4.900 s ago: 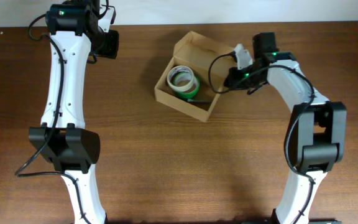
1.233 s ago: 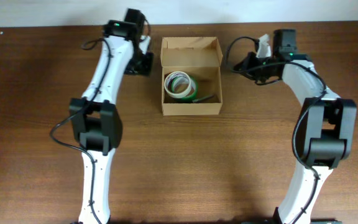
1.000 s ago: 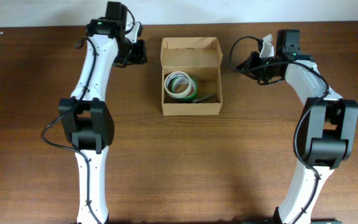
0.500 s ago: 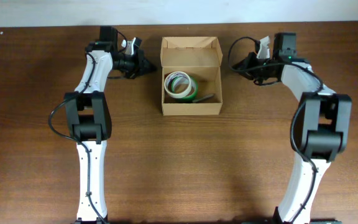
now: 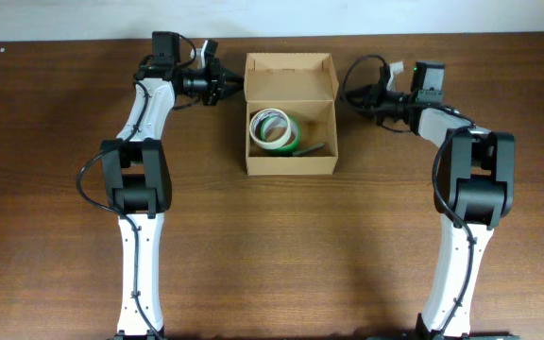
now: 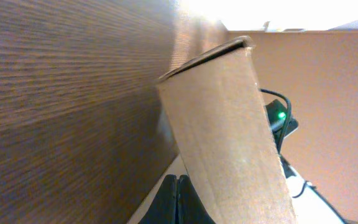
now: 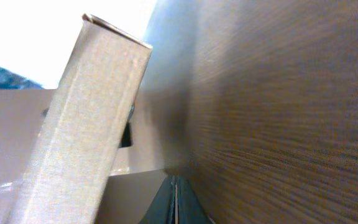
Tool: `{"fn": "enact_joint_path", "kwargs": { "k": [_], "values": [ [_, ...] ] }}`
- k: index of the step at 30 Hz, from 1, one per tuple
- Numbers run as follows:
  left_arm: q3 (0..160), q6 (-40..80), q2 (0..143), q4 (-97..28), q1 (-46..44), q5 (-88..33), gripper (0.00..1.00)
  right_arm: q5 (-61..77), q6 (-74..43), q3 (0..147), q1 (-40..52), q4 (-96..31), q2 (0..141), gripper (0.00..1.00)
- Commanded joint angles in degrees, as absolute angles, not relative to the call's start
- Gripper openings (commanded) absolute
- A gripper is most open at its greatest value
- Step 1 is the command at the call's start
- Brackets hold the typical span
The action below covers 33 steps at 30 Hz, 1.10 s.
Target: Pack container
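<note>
So both sets of fingers look pinched shut on nothing. The left gripper point(image 6: 178, 188) points at the cardboard box's open lid just ahead of its tips, and the right gripper point(image 7: 176, 191) mirrors that on the opposite side, probably to nudge or steady it. Farther past the fingers, tape rolls point(image 5: 274, 127) sit inside, in front of the open lid flap point(image 5: 289, 68).

We see a dark brown, wood-grain bench point(image 5: 272, 246) filling nearly the whole overhead frame. A plain white strip point(image 5: 395, 17) runs along the top edge behind it. Light is even.
</note>
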<state>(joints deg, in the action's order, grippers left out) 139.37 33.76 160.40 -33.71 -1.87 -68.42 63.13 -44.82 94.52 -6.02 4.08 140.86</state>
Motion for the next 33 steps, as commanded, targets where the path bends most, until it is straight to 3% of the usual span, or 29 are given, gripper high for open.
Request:
{"fn": "enact_joint_path", "kwargs": {
  "k": [1,21,33],
  "values": [
    [139.6,37.3,161.4,-31.4,-2.1,-72.0,0.02,68.4,-48.7,95.5,-6.0,6.7,140.9,0.04],
    [139.7,42.8,161.4,-28.4,-5.4,-69.0,0.04,68.6,-52.6,96.4,-4.0,8.0,140.9,0.04],
    [149.5,42.8,161.3,-29.3,-5.4,-68.8,0.02,71.7,-52.8,109.0,-1.8,5.1,140.8,0.04]
  ]
}}
